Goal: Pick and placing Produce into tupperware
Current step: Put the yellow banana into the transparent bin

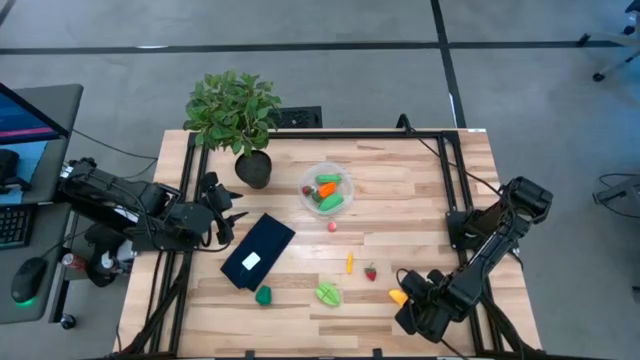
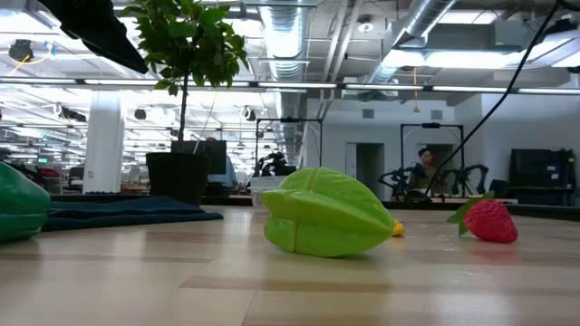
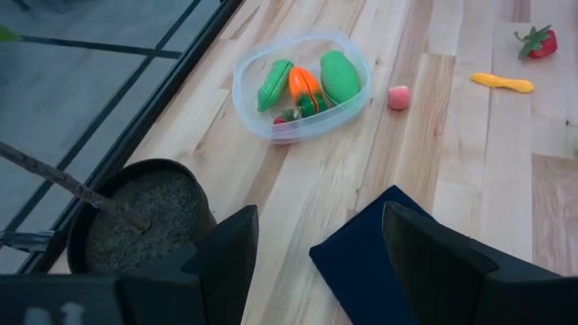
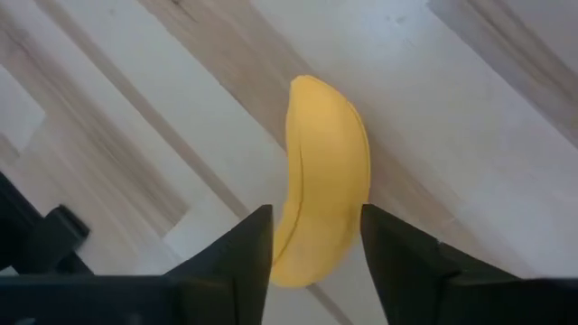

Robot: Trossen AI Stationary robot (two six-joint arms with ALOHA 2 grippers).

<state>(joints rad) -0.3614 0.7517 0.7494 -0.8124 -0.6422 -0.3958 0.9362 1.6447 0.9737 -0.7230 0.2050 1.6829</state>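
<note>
Banana between right gripper fingers

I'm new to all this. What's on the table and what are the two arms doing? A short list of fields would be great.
Tupperware: holds green pieces and an orange carrot
Loose produce: banana, strawberry, green starfruit, green piece, small yellow piece, pink piece
Right end effector: at the banana, one finger on each side, not clearly gripping
Left end effector: open, waiting near the potted plant
Other: dark flat rectangle with white label
</note>
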